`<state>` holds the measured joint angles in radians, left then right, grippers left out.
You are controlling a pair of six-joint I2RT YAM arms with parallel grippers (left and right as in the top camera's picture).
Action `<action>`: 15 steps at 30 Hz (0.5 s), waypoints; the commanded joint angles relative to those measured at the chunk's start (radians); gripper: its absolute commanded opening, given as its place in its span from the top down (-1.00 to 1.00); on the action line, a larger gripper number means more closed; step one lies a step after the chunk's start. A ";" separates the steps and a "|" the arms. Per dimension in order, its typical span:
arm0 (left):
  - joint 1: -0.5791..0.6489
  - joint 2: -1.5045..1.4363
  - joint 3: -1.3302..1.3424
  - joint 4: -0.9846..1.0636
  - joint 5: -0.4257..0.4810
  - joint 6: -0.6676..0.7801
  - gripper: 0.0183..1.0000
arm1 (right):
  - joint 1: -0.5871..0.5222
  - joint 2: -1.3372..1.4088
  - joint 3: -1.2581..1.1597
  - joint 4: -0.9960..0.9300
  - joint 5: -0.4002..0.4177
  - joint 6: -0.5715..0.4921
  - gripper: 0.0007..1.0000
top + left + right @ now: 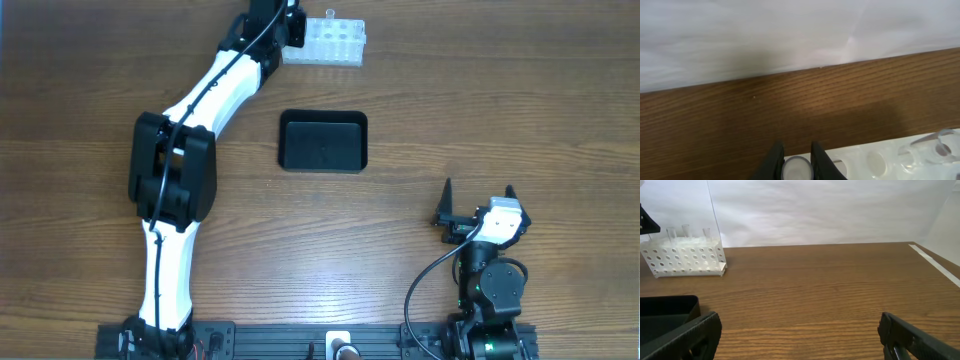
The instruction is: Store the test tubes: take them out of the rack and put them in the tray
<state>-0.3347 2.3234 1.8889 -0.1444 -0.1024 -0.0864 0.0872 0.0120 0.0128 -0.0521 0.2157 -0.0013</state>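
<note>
left jaws: clenched on test tube (798,169) in rack (325,45);
right jaws: released, over worktop (540,100), well apart from tray (323,145)

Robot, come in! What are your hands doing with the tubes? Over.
Left gripper shut on a test tube seated in the rack. Right gripper open, near its base. Tray empty. Nothing between rack and tray.
</note>
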 commanded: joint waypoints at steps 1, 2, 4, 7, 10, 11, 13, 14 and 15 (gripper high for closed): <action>-0.006 -0.162 0.022 -0.017 -0.001 0.006 0.79 | 0.005 -0.007 -0.008 0.000 -0.005 -0.003 -0.98; -0.006 -0.192 0.022 -0.025 -0.001 0.009 0.79 | 0.005 -0.007 -0.008 0.000 -0.005 -0.003 -0.99; -0.011 -0.243 0.022 -0.034 -0.001 0.025 0.79 | 0.005 -0.007 -0.008 0.000 -0.005 -0.003 -0.99; -0.022 -0.331 0.022 -0.042 -0.005 0.043 0.79 | 0.005 -0.007 -0.008 0.000 -0.005 -0.003 -0.98; -0.040 -0.425 0.022 -0.084 -0.007 0.057 0.79 | 0.005 -0.007 -0.008 0.000 -0.005 -0.003 -0.98; -0.047 -0.457 0.022 -0.112 -0.008 0.056 0.80 | 0.005 -0.007 -0.008 0.000 -0.005 -0.003 -0.99; -0.060 -0.510 0.022 -0.192 -0.008 0.046 0.80 | 0.005 -0.007 -0.008 0.000 -0.005 -0.003 -0.98; -0.069 -0.535 0.021 -0.244 -0.009 0.027 0.80 | 0.005 -0.007 -0.008 0.000 -0.005 -0.003 -0.99; -0.078 -0.562 0.020 -0.311 -0.016 -0.010 0.81 | 0.005 -0.007 -0.008 0.000 -0.005 -0.003 -0.98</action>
<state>-0.3931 1.8175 1.9049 -0.3771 -0.1059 -0.0586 0.0872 0.0120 0.0128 -0.0521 0.2157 -0.0013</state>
